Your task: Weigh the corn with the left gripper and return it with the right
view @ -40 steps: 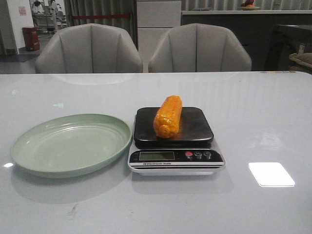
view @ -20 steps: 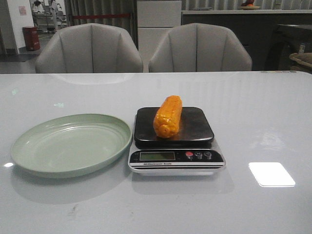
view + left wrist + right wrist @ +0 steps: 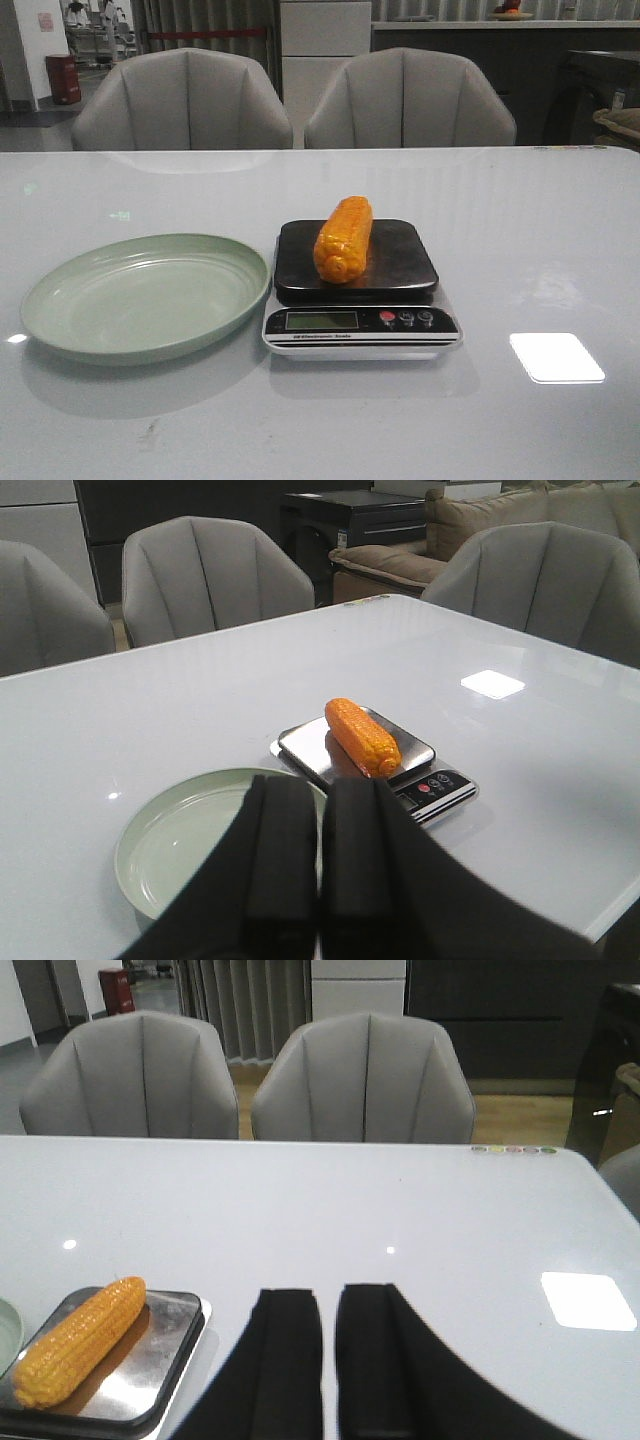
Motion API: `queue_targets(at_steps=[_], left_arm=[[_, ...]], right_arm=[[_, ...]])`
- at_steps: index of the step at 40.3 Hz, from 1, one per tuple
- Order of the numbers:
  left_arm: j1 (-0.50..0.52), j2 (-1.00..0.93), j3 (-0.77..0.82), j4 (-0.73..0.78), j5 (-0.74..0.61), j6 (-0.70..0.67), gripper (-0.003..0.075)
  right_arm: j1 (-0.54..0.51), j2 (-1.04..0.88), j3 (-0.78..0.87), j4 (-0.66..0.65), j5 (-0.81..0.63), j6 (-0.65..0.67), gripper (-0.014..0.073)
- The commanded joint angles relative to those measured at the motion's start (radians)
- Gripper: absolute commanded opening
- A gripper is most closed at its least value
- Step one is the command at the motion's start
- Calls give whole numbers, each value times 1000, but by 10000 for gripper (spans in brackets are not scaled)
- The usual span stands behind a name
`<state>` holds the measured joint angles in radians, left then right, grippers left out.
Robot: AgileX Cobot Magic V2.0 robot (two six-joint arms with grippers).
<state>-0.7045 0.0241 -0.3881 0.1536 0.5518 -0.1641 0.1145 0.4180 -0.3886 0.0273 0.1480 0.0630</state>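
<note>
The orange-yellow corn [image 3: 343,238] lies lengthwise on the dark platform of a kitchen scale [image 3: 400,262], right of the empty pale green plate [image 3: 140,296]. Neither gripper shows in the front view. In the left wrist view my left gripper [image 3: 321,782] hangs shut and empty over the plate [image 3: 180,830], well back from the corn [image 3: 362,737] on the scale [image 3: 305,746]. In the right wrist view my right gripper [image 3: 329,1292] is part open and empty above the table, to the side of the scale [image 3: 150,1360], and the corn [image 3: 80,1338] lies apart from it.
The scale's display and buttons [image 3: 360,320] face the front edge. Two grey chairs [image 3: 185,100] stand behind the white table [image 3: 540,230]. A bright light patch [image 3: 556,357] lies on the table at the right.
</note>
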Motion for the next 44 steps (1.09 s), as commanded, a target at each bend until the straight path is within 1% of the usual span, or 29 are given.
queue_targets(at_steps=[1,7,10,12,14,18,20,22,27,32,35,40,44], left_arm=[[0,12,-24,5,-82,1,120],[0,12,-24,5,-82,1,120],[0,12,-24,5,-82,1,120],[0,12,-24,5,-82,1,120],[0,12,-24,5,-82,1,120],[0,12,-24,5,-82,1,120],[0,12,-24,5,-82,1,120],[0,12,-24,5,-82,1,120],[0,12,-24,5,-82,1,120],[0,12,-24,5,-82,1,120],[0,12,-24,5,-82,1,120],[0,12,-24,5,-82,1,120],[0,12,-24,5,-82,1,120]], right_arm=[[-3,41,-37,4,-66,1,213],[-3,63,-36,4,-40,1,216],[-3,62,-36,4,-35,1,247],[-3,63,-36,4,-27,1,288],[-3,65,-38,4,-17,1,349],[-3,82,-40,6,-10,1,512],[8,97,-40,9,-10,1,575],[33,121,-43,11,-11,1,612],[120,203,-80,11,23,1,607],[224,311,-161,35,68,1,607],[279,386,-231,79,98,1,607],[339,541,-366,138,163,5,605],[366,654,-475,144,214,49,605]])
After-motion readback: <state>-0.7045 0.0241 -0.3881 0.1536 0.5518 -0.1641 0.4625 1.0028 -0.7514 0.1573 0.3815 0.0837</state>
